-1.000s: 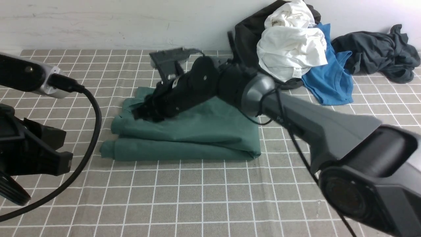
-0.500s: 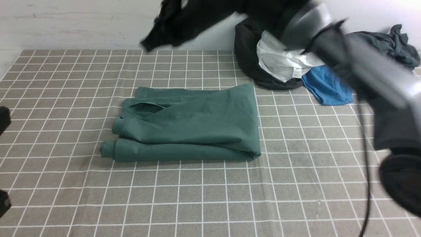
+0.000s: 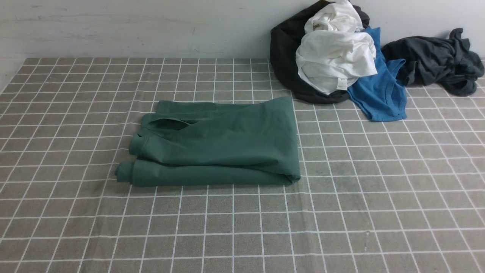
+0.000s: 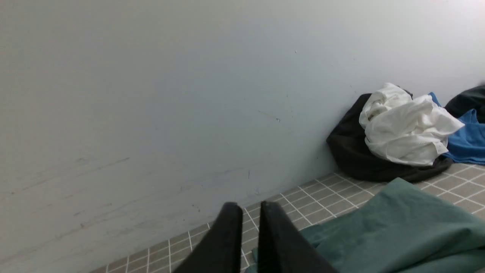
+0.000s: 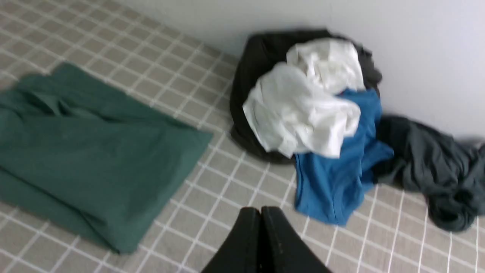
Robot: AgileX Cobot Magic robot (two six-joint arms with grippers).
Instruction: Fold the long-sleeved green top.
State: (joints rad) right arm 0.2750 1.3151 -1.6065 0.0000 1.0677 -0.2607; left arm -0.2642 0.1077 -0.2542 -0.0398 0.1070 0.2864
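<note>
The green long-sleeved top (image 3: 219,144) lies folded into a rough rectangle on the checked cloth, its rolled edges toward the left and front. Neither arm shows in the front view. In the left wrist view the left gripper (image 4: 249,206) points level, off to the left of the top, fingers a narrow gap apart with nothing between them. My right gripper (image 5: 260,209) is shut and empty, high over bare cloth between the top (image 5: 83,151) and the clothes pile.
A pile against the back wall at the right holds a black garment (image 3: 284,49), a white one (image 3: 333,57) and a bright blue shirt (image 3: 379,94). A dark grey garment (image 3: 435,57) lies further right. The wall (image 3: 151,26) closes off the back.
The right arm lifted off the green top, swung up and right, and left the front view with its jaws closing. The left arm also withdrew from that view. The top stayed put.
</note>
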